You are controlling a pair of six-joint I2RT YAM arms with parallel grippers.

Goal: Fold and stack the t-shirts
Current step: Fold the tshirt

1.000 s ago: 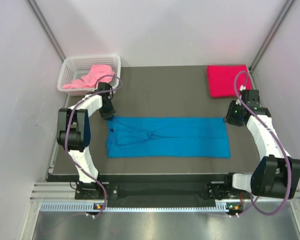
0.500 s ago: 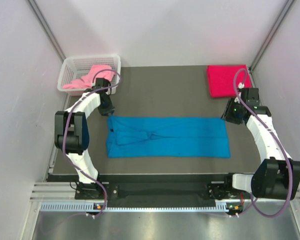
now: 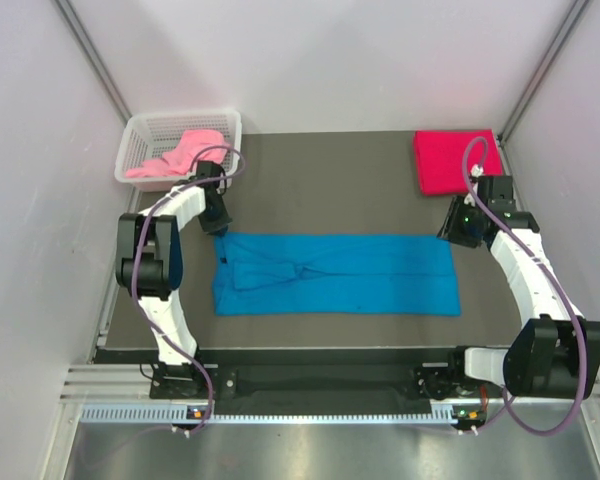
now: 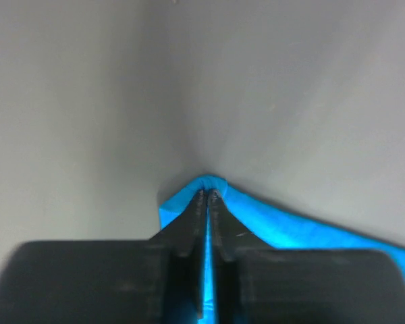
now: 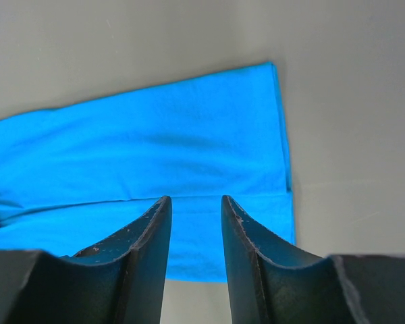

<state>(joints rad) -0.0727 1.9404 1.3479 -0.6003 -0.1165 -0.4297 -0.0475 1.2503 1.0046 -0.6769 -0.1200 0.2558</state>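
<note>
Overhead, stretched along the middle of the dark bench (image 3: pixel 320 185): blue t-shirt (image 3: pixel 340 272), folded into a long flat band running left to right, slightly rumpled left of centre. Up in the upper right corner of the bench, well apart from the band: red t-shirt (image 3: pixel 455 160), folded to a neat rectangle. At the upper left, inside a white mesh basket (image 3: pixel 138 135): pink t-shirt (image 3: pixel 180 152), bunched and unfolded, spilling toward the basket's lower left.

Right at the band's upper left corner: left claw (image 3: pixel 217 222), pointed down onto the cloth. Seen from the left wrist view, pressed almost together, with a thin sliver of blue between the fingers (image 4: pixel 185 229) and a small peak of cloth pinched at the tips. Beyond the tips, plain grey bench, with the blue edge trailing off to the lower right of that frame.

Just off the band's upper right corner: right claw (image 3: pixel 458 230), placed between the blue and red shirts. Seen from the right wrist view, spread apart with nothing gripped. Dark, curved fingers at the bottom of that frame, with the band's end lying flat beyond them and its edge running down the right side. Past that edge, bare bench. The tips do not touch the cloth.
</note>
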